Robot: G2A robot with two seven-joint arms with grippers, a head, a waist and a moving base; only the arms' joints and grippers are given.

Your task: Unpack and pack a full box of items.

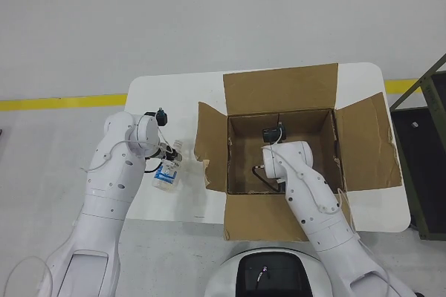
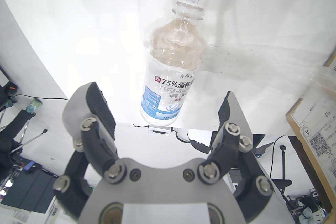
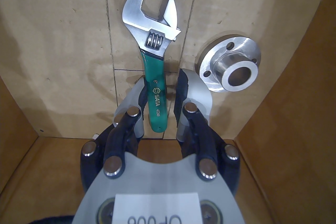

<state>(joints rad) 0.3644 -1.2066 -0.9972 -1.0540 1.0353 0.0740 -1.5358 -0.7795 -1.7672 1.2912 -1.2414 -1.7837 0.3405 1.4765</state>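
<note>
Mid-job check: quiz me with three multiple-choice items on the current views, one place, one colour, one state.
1. Where is the bottle? A on the table beside the box; B inside the box; C in a gripper.
2. The wrench handle is: A red; B yellow; C green.
3. The left gripper has its jaws: A shut on the bottle; B open; C shut empty.
A: it lies on the white tabletop. C: the grip shows green. B: the jaws stand wide apart above the bottle.

Box (image 2: 317, 130) cropped at edge, blurred clear object (image 2: 321, 78)
</note>
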